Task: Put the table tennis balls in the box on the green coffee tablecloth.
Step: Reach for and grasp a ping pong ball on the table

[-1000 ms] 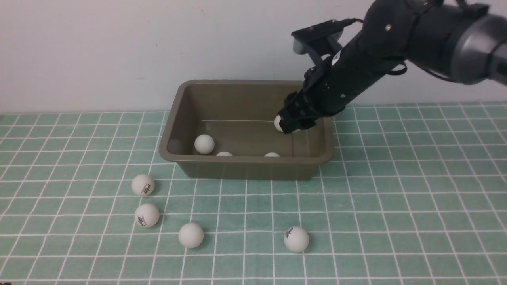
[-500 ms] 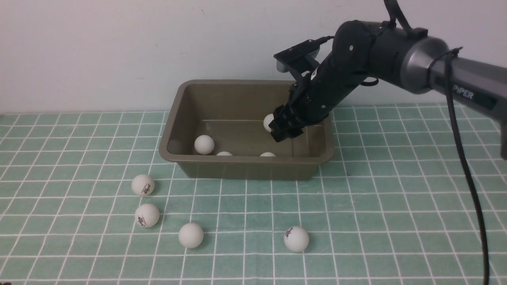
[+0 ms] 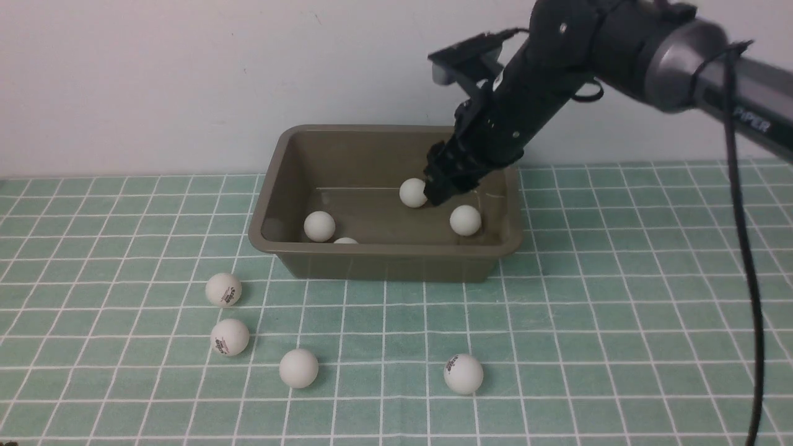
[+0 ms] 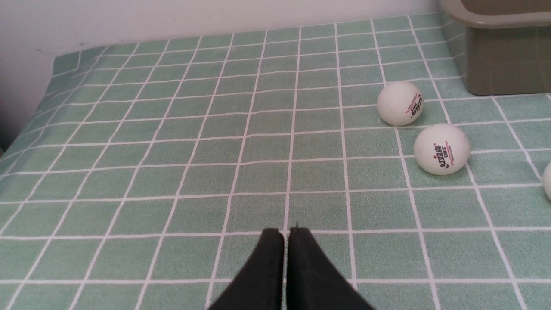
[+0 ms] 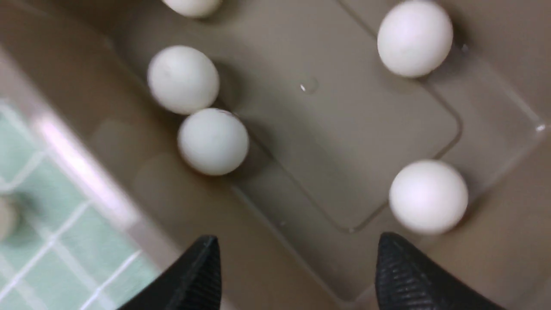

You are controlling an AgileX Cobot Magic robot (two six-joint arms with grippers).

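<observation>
While the left gripper (image 4: 286,234) hangs over bare green coffee tablecloth (image 4: 172,150), its fingers pressed together with nothing between them, four table tennis balls lie on the cloth outside the box (image 3: 384,263).

Positions, taken from the box centre in the front view:
- Printed ball (image 3: 463,374) at 5 o'clock, nearest the camera.
- Plain ball (image 3: 298,368) at 7 o'clock.
- Two printed balls at 8 o'clock: one (image 3: 230,337) nearer, one (image 3: 223,290) near the box's front corner.

The box stands upright on the cloth, near the wall. The front view shows four balls inside:
- One (image 3: 346,240) half hidden behind the front rim.
- One (image 3: 319,226) at 9 o'clock.
- One (image 3: 465,220) at 3 o'clock.
- One (image 3: 413,192) just beside the right gripper (image 3: 443,189).

The right wrist view shows five balls on the box floor, one cut by the frame edge. The right gripper reaches into the box at 2 o'clock. Its fingers (image 5: 400,262) are spread wide and hold nothing.
</observation>
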